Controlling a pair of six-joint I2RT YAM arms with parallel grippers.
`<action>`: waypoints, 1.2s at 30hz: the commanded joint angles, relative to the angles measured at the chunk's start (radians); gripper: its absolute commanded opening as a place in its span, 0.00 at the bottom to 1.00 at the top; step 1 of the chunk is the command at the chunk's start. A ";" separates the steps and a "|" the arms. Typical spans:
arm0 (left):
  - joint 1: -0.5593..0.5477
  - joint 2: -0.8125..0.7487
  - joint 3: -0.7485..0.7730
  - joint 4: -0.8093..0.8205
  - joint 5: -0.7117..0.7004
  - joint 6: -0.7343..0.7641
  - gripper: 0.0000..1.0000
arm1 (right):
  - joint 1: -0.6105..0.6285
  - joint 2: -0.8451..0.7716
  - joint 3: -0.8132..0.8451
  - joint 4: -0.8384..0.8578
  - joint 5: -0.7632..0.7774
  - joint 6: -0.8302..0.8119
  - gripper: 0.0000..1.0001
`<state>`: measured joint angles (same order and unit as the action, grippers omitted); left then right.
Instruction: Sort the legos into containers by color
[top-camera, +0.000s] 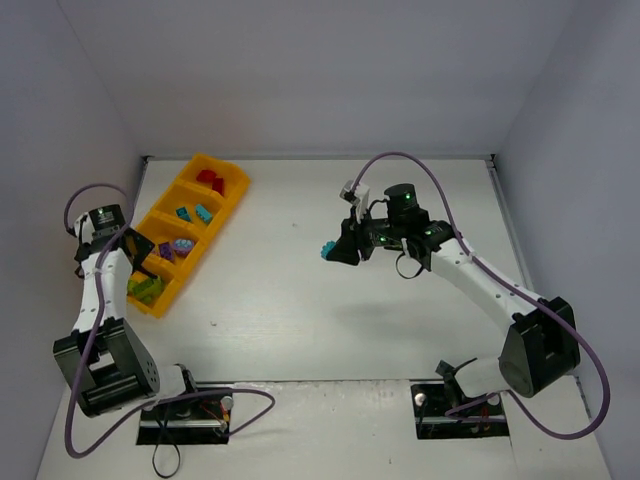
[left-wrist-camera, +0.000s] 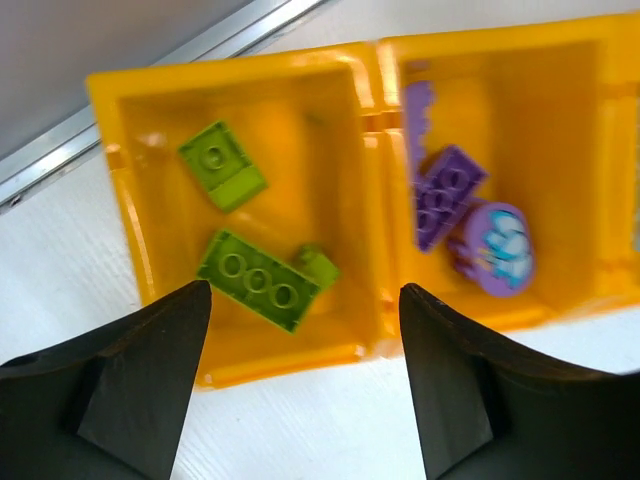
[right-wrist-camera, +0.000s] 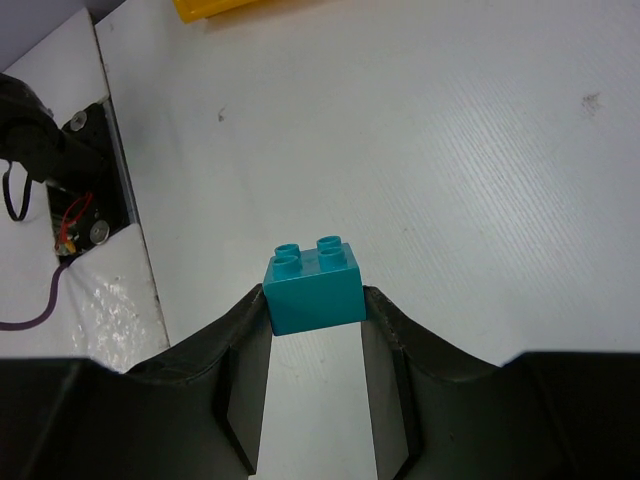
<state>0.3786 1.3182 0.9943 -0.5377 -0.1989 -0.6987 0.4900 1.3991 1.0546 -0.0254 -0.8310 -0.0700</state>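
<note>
Left arm (top-camera: 95, 290) bends over the tray (top-camera: 235, 190) at upper left, jaws apart above lime bricks (left-wrist-camera: 258, 280). Right arm (top-camera: 470, 275) stretches mid-frame over the table (top-camera: 300, 330), jaws clamped on a teal brick (right-wrist-camera: 312, 285).

White links and black joint housings make up the left arm (top-camera: 93, 298) and right arm (top-camera: 480, 280); green lights (top-camera: 407, 198) dot the right wrist. Purple cables (top-camera: 398, 154) loop alongside both.
</note>
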 joint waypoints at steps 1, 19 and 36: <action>-0.052 -0.079 0.110 0.025 0.062 0.066 0.70 | 0.027 -0.028 0.027 0.076 -0.092 -0.039 0.00; -0.633 -0.132 0.302 0.197 0.800 0.027 0.82 | 0.051 -0.112 0.021 0.062 -0.080 -0.221 0.02; -0.943 0.064 0.426 0.202 0.854 -0.099 0.77 | 0.074 -0.164 0.027 0.045 0.079 -0.349 0.06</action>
<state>-0.5568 1.3899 1.3617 -0.3603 0.6437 -0.7860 0.5579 1.2713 1.0546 -0.0219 -0.7845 -0.3851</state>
